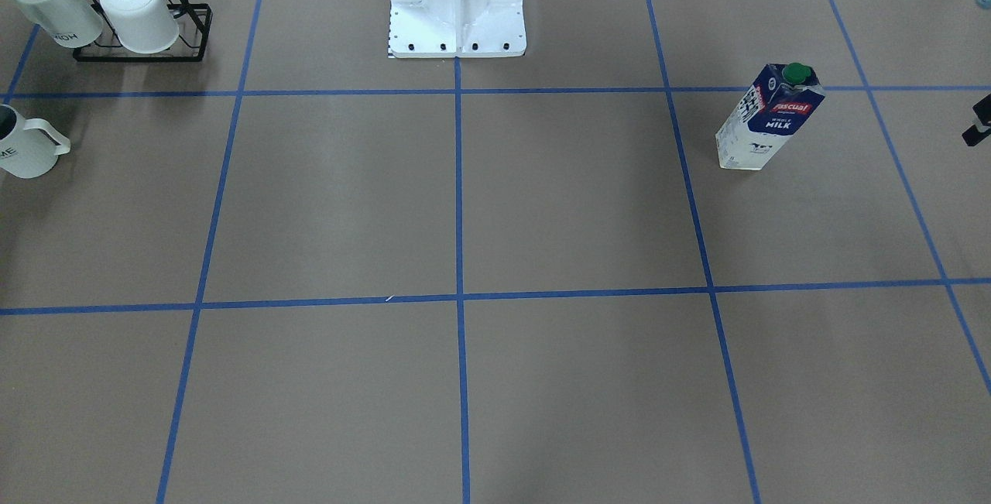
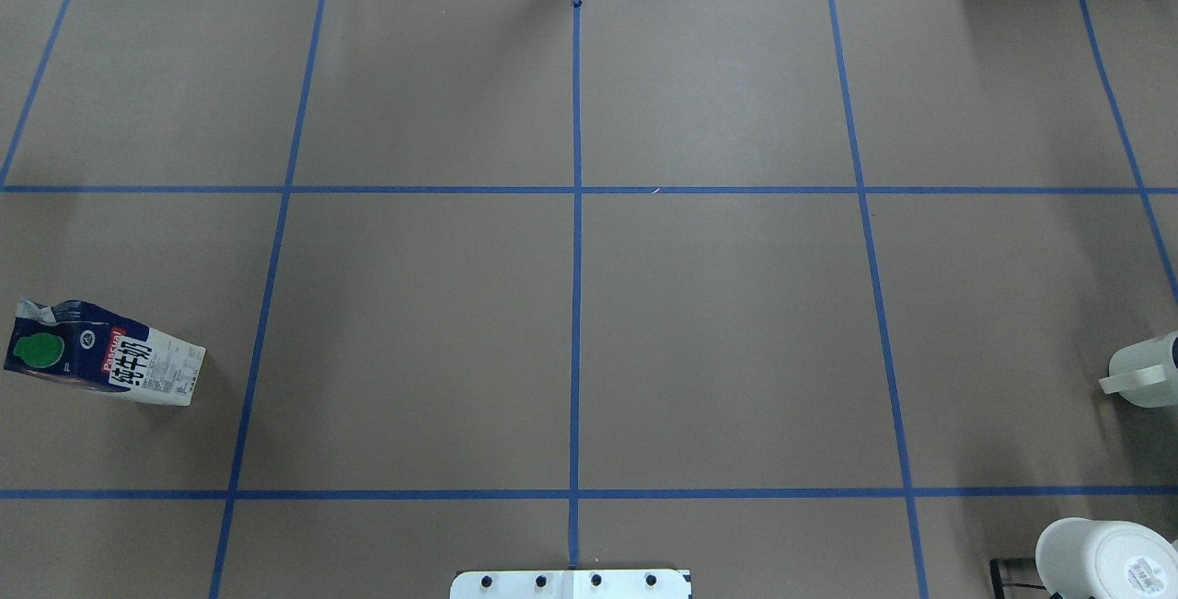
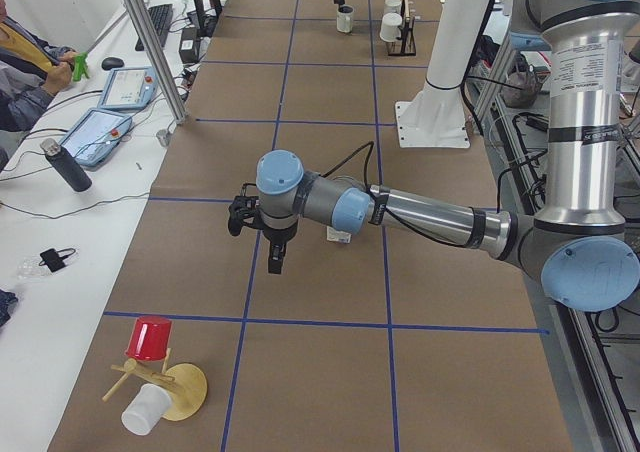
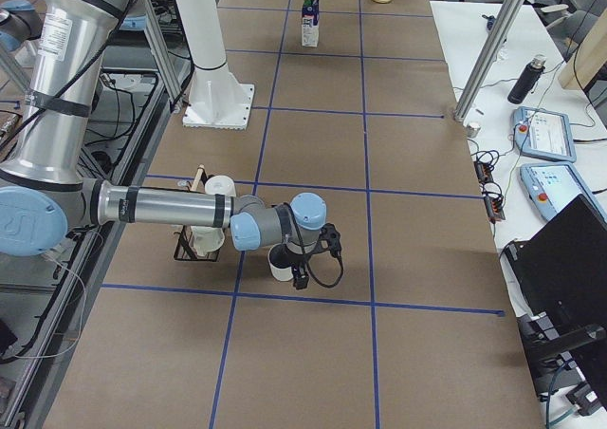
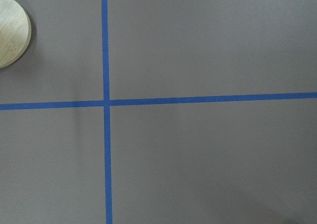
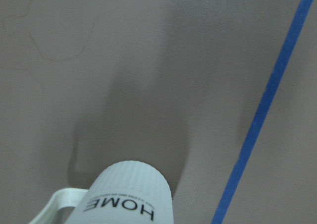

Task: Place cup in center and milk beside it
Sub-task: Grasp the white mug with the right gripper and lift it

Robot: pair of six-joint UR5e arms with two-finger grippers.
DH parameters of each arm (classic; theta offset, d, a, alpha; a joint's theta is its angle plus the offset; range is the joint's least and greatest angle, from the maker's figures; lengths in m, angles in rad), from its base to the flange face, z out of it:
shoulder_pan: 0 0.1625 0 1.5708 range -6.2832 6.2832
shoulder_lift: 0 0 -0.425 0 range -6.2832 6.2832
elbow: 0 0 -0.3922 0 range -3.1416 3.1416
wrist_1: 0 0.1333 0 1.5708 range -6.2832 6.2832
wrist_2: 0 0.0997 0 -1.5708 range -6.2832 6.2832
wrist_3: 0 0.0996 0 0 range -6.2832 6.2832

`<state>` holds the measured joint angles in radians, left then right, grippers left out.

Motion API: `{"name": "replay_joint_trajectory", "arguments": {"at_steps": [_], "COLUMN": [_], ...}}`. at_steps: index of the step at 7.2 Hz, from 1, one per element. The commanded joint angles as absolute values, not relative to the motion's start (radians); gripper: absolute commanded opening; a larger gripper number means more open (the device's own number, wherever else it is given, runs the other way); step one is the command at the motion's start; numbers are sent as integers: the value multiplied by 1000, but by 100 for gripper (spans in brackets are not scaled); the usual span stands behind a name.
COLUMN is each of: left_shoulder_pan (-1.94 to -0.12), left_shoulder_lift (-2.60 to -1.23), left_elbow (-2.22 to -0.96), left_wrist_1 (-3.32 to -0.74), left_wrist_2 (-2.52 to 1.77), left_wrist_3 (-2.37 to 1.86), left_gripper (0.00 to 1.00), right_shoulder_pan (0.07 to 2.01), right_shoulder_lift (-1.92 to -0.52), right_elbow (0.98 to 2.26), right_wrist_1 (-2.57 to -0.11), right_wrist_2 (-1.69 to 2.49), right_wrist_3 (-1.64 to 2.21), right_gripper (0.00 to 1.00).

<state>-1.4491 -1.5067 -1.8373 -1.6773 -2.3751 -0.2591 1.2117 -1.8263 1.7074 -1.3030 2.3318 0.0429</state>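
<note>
Cup (image 1: 27,152) upright, milk (image 1: 766,121) well apart. Right gripper (image 4: 300,279) beside cup, left gripper (image 3: 275,262) near milk; cannot tell either's state.

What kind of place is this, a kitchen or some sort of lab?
Most likely a robotics lab: a brown paper-covered table marked with a blue tape grid, silver-and-blue robot arms, and grey touchscreen control pendants on a white side bench.

Milk (image 1: 768,118): robot's L side of tabletop (image 1: 573,202). Cup (image 1: 23,152): far R edge, just fwd of mug rack (image 1: 155,57).
</note>
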Motion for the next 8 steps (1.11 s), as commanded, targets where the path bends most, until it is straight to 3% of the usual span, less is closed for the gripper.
{"name": "replay_joint_trajectory", "arguments": {"at_steps": [1, 2, 4, 6, 7, 8], "left_shoulder_pan": [-1450, -1448, -1448, -1448, -1448, -1448], "left_shoulder_lift": [-1508, -1506, -1508, -1508, -1508, -1508], "left_elbow": [-1841, -1839, -1842, -1839, -1839, -1839], "left_wrist_1": [-1677, -1678, -1681, -1681, -1681, -1681], "left_wrist_2": [-2376, -2376, -2376, -2376, -2376, -2376], "left_wrist_3": [-259, -274, -319, -319, -319, -319], "left_gripper": [98, 98, 98, 98, 98, 98], "right_shoulder_pan": [1189, 1189, 1192, 1200, 1201, 1200], "right_shoulder_lift": [-1821, -1821, -1832, -1859, -1846, -1748], "right_elbow": [1700, 1703, 1739, 1857, 1909, 1927], "right_wrist_1": [-1302, -1301, -1302, -1318, -1328, -1389], "right_wrist_2": [2336, 2335, 2336, 2339, 2333, 2333], "right_wrist_3": [43, 40, 38, 43, 44, 166], "right_gripper": [55, 1, 0, 0, 0, 0]}}
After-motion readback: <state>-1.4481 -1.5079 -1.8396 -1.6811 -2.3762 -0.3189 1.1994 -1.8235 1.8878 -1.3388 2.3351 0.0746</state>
